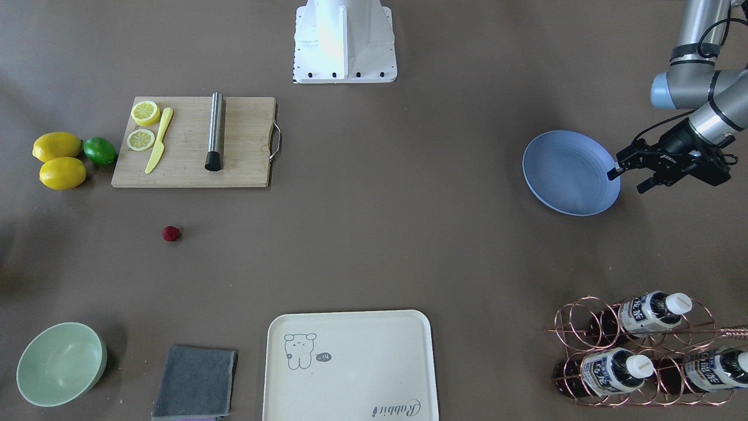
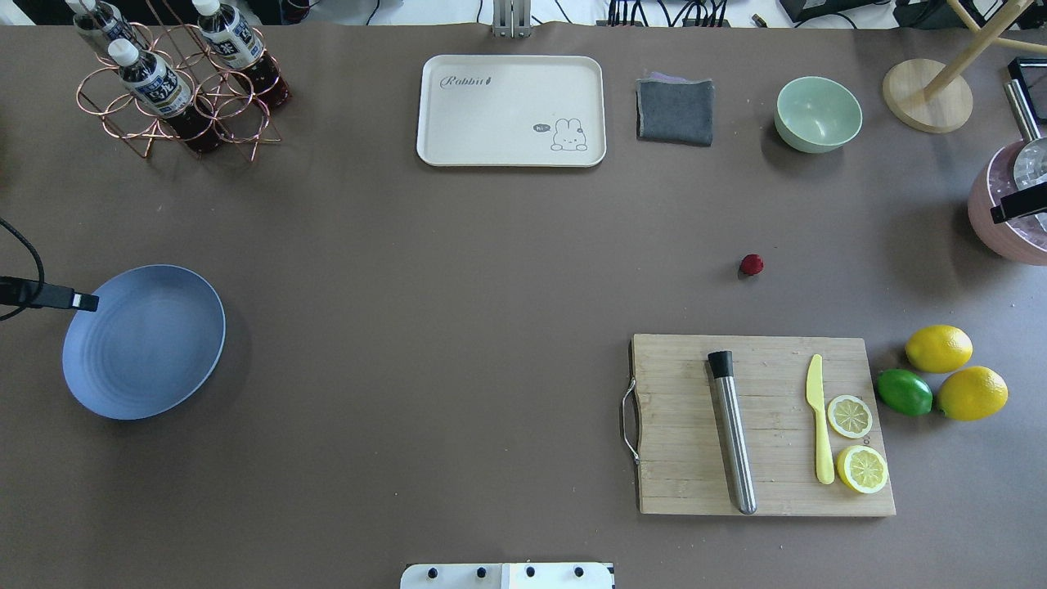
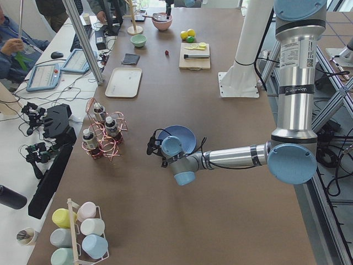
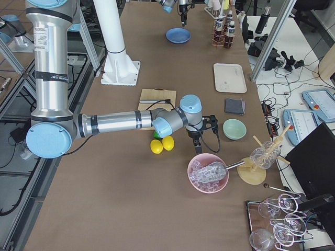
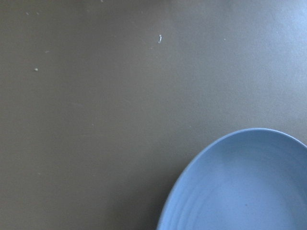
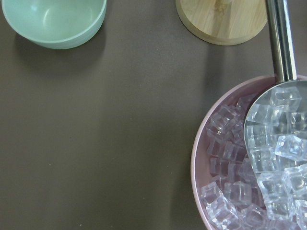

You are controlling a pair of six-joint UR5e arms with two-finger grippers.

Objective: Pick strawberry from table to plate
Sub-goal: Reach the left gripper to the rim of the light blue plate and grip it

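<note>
In the front-facing view the strawberry [image 1: 170, 234] lies on the worktop [image 1: 374, 234] toward the robot's right end. It is just off the long edge of the cutting board [image 1: 245, 146] that faces away from the robot. The plate [image 1: 570, 175] sits near the opposite end, where the left end effector [image 1: 628, 180] hovers at the plate's outer rim, fingers spread with nothing between them. The berry looks tiny, light and bumpy, and being roundish it would probably roll if nudged, so a top-down pinch across its widest middle with a gentle close seems best. From overhead, the green bowl [image 2: 818, 114] and grey cloth [image 2: 675, 110] stand well apart from it toward the far edge. The lemons [image 2: 938, 348] and lime [image 2: 904, 392] sit at the right end beside the board, and the cream tray [image 2: 511, 110] lies off the straight line to the plate. The left side view shows the berry as a distant red speck beyond the plate. In the right side view the right end effector [image 4: 194, 144] hangs by a pink bowl of ice [image 4: 190, 175]; whether it is spread or closed I cannot tell. The left wrist camera sees only plate rim and worktop. The right wrist camera sees ice, a scoop [image 6: 280, 43] and the green bowl, but no berry.
</note>
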